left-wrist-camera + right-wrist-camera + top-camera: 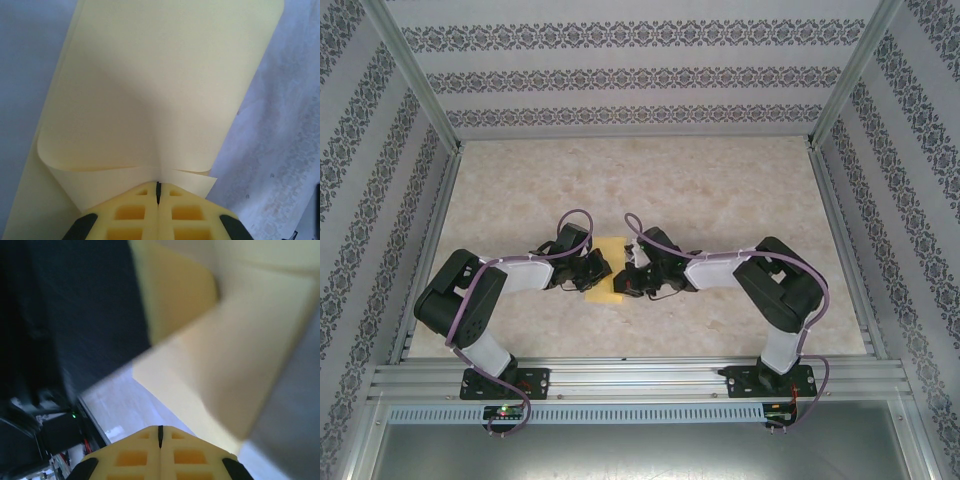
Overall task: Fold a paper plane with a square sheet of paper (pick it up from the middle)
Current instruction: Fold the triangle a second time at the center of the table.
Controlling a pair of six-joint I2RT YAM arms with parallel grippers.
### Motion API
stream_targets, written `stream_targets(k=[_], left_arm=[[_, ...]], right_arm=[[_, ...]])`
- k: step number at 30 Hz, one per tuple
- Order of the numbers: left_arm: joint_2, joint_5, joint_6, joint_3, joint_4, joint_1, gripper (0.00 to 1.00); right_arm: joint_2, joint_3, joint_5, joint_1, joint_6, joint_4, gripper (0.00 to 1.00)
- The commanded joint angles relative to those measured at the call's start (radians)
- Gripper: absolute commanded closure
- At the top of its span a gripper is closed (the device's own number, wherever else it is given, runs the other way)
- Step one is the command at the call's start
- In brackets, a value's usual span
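- Left gripper (158, 186): jaws pressed together, no gap between them. The edge of the square sheet of paper (165, 85) sits right at the tips and appears pinched there, so I judge this a grasp on the sheet.
- Just ahead of those tips the sheet curls up and rolls over itself. It is a soft bend, with no sharp crease visible in it. More yellow runs beneath it, to the left of the fingers; whether the sheet is already doubled over I cannot tell.
- Right gripper (160, 434): jaws likewise clenched, nothing between them. The sheet lies ahead and to the right of its tips, blurred. A strip of bare table (125, 405) shows between tips and paper, so it looks apart from the sheet — though contact cannot be ruled out.
- Left of the right gripper: a dark blurred bulk, probably the other arm.
- From above: the two grippers face each other with the sheet between them.
- Progress (judgement): early. The sheet is gathered and one bend has been started, but no pointed nose, centre crease or wings are visible. The paper plane is not yet formed — nearly all folds remain.
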Motion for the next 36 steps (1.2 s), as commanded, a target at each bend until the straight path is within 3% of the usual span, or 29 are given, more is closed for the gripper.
stream_targets(k=[1,8,27,31,36], left_arm=[[0.031,-0.039,0.023,-0.047,-0.119,0.007,1.0],[0.029,-0.041,0.025,-0.047,-0.122,0.007,1.0],[0.03,-0.045,0.025,-0.046,-0.125,0.007,1.0],[0.024,-0.043,0.026,-0.047,-0.124,0.007,1.0],[0.027,-0.038,0.028,-0.046,-0.119,0.007,1.0]], right_arm=[[0.064,0.026,0.022,-0.004,0.027,-0.006,0.95],[0.11,-0.008,0.048,0.006,0.031,-0.076,0.95],[-0.054,-0.063,0.098,0.039,-0.004,-0.209,0.93],[-0.093,-0.033,0.107,0.029,0.002,-0.154,0.93],[-0.013,0.045,0.066,0.025,0.025,-0.108,0.94]])
